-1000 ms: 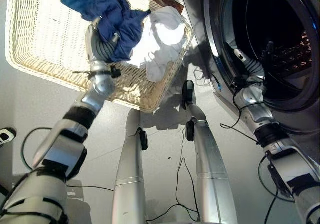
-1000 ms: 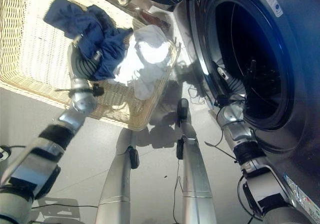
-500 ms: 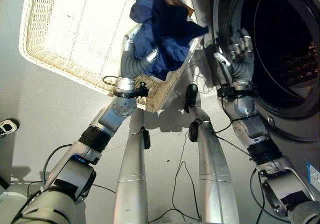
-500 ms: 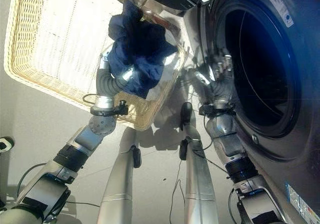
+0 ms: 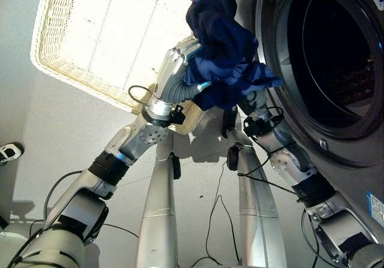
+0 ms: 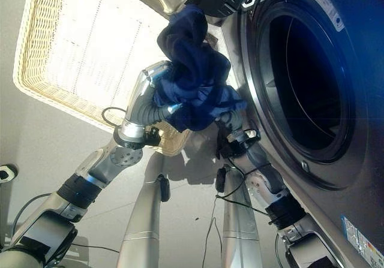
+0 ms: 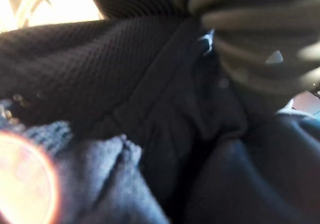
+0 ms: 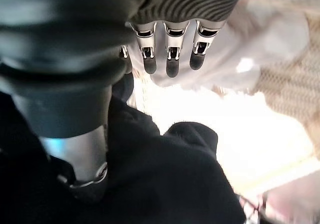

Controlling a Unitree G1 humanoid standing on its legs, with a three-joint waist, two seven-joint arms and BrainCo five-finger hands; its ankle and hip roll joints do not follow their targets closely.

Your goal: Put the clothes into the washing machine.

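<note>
A dark blue garment (image 5: 223, 46) hangs bunched in the air between the wicker basket (image 5: 90, 34) and the washing machine's round opening (image 5: 336, 58). My left hand (image 5: 180, 70) is shut on it from below, its fingers curled into the cloth (image 7: 150, 134). My right arm comes up beside the machine's front, and the hand goes in behind the blue garment. In the right wrist view my right hand's fingers (image 8: 170, 58) hang straight and hold nothing, pointing toward a white cloth (image 8: 250, 48) in the basket.
The wide, shallow basket lies on the grey floor to my left. The machine's dark drum is open on my right, with its front panel (image 6: 354, 178) running down the right edge. A small black-and-white object (image 5: 7, 153) lies on the floor at far left.
My left hand has carried the blue garment up out of the basket and rightward to the machine's opening. My right hand has left the drum's rim and gone behind the garment.
</note>
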